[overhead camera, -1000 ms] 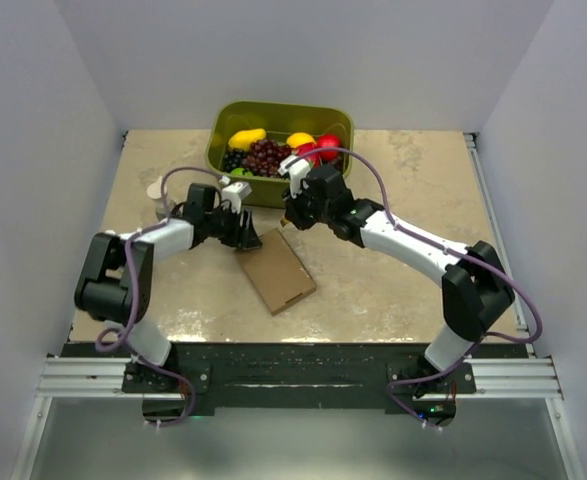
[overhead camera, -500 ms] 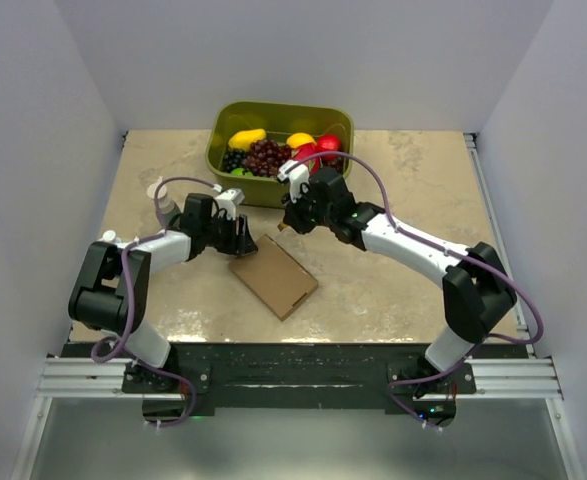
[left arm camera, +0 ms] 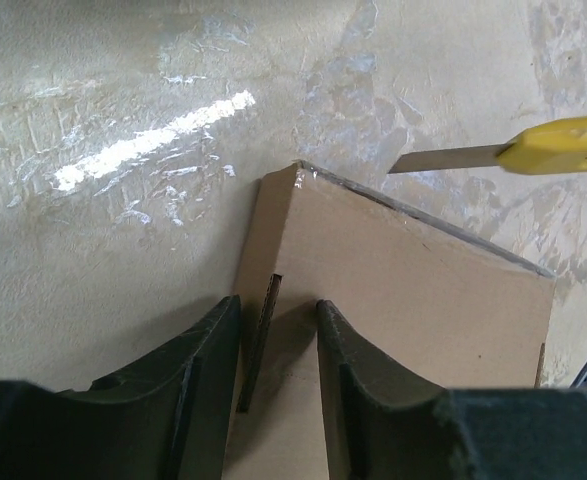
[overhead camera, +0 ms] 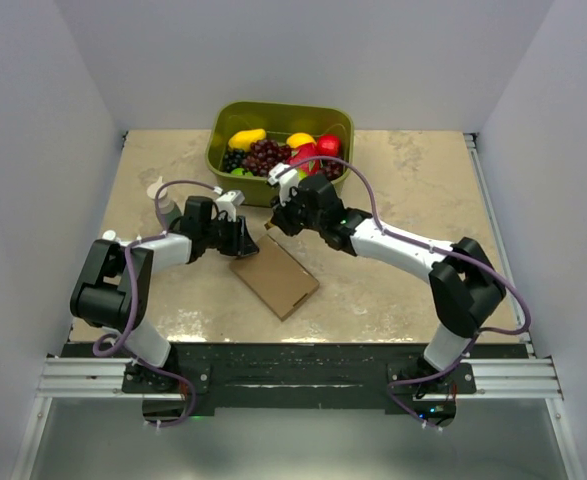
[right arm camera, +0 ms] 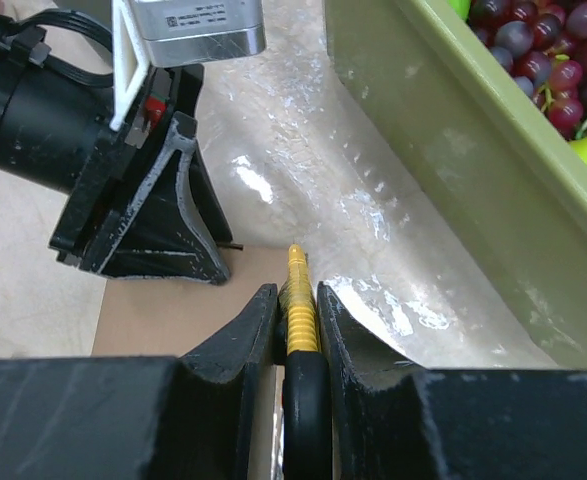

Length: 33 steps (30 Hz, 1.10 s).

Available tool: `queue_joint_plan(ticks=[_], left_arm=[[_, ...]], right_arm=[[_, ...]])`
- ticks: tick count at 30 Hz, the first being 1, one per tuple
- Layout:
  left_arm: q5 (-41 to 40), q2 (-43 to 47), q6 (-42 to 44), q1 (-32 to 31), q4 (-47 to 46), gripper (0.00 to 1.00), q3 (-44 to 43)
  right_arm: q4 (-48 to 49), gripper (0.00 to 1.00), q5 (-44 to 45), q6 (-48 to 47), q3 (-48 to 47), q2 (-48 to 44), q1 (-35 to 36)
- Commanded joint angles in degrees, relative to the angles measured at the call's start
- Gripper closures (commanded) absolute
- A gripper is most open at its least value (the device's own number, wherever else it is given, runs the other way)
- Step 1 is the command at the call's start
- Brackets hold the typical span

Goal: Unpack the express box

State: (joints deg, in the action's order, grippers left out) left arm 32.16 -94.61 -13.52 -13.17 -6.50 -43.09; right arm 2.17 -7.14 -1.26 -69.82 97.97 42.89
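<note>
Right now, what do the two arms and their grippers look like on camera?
The left arm and right arm match: white links, black joints, a purple cable looping along each. The left gripper and right gripper have dark, tapered fingers. A silver camera block with a printed label sits on the left wrist.

Even, diffuse light from above is provided in the top view, and only soft shadows are cast beneath the arms on the table (overhead camera: 403, 170). White glare streaks are recorded on the glossy table in both wrist views. The left gripper (left arm camera: 273, 310) and the right gripper (right arm camera: 295, 292) are rendered dark and blurred at the lower edge of their views. The knife (right arm camera: 299, 270) tip and the box (left arm camera: 423, 290) are rendered in focus. The top view is slightly soft overall.
</note>
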Motion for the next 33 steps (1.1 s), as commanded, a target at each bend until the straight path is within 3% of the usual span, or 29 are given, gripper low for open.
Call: queue_joint_plan(ticks=[1, 33], left_arm=[[-1.66, -0.84, -0.28, -0.01, 1.23, 0.61, 1.96], [-2.37, -1.81, -0.98, 0.07, 1.14, 0.67, 1.96]], right_arm=[[6.52, 1.0, 5.63, 0.56, 1.35, -0.59, 1.93], [5.82, 1.0, 11.53, 0.73, 0.3, 2.4, 4.22]])
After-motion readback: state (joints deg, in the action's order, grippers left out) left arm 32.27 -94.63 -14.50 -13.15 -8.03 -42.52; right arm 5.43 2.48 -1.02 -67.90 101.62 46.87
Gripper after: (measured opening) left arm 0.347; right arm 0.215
